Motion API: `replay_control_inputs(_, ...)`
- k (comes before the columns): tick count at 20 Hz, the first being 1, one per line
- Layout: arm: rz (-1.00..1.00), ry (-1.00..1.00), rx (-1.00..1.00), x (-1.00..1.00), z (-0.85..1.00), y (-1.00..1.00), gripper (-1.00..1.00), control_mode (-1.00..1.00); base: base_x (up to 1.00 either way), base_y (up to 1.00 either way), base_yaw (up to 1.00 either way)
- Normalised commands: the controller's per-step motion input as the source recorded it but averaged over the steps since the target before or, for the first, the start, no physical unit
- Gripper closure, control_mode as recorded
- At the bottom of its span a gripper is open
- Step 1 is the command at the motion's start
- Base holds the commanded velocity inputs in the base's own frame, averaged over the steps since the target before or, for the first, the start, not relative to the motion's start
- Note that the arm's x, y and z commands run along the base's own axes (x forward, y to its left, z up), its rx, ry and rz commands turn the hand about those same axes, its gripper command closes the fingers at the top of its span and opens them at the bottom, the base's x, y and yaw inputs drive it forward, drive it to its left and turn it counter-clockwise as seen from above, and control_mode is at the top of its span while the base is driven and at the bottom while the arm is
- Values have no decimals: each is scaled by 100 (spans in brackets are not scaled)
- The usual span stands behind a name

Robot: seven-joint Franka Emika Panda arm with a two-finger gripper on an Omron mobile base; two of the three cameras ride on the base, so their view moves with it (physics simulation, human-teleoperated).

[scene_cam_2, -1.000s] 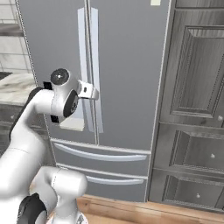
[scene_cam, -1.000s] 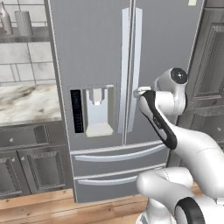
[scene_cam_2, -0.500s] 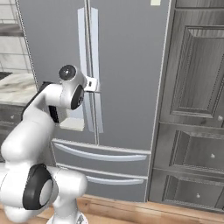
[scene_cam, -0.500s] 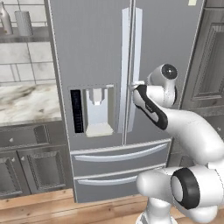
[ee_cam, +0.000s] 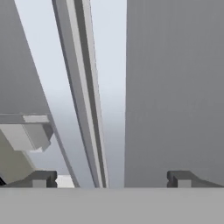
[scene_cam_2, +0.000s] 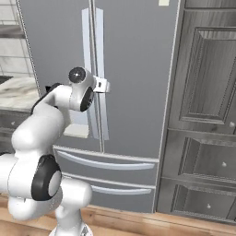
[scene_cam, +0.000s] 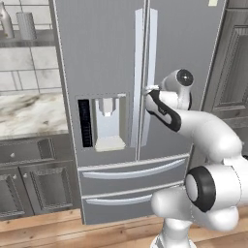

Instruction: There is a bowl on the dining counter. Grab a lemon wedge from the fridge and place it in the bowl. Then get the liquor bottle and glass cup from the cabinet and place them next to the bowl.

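Note:
The tall grey steel fridge (scene_cam: 106, 58) (scene_cam_2: 133, 69) stands with both doors shut. My gripper (scene_cam: 144, 90) (scene_cam_2: 107, 85) is at mid-height on the pair of long pale handles (scene_cam: 151, 48) (scene_cam_2: 99, 41) by the centre seam. In the hand view the gripper (ee_cam: 111, 179) is open, its two dark fingertips (ee_cam: 41, 178) wide apart, and the seam and pale handles (ee_cam: 113, 65) run up between them. Nothing is held. The lemon wedge, bowl, dining counter, liquor bottle and glass cup are out of view.
A water dispenser (scene_cam: 109, 121) sits in the left door, with two drawers (scene_cam: 131, 172) below. A marble worktop (scene_cam: 29, 114) over dark cabinets lies to the left, under a shelf holding a pale bottle shape (scene_cam: 5, 19) and a grey cylinder (scene_cam: 25, 24). Dark panelled cabinet fronts (scene_cam_2: 207, 92) stand on the right.
The arm has stretched forward and the hand has closed in on the fridge's centre handles, shifting slightly up and toward the seam. The jaws stayed wide open.

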Motion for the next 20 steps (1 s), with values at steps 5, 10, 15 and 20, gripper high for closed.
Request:
replay_control_inputs(5, 0, -9, 0, 35, 0, -8, -100, -100, 0, 0, 0)
replay_control_inputs(10, 0, -2, 0, 45, 0, 0, -100, -100, 0, 0, 0)
replay_control_inputs(15, 0, 0, 0, 53, 0, 0, -100, -100, 0, 0, 0)
replay_control_inputs(20, 0, 0, 0, 57, 0, 0, -100, -100, 0, 0, 0)
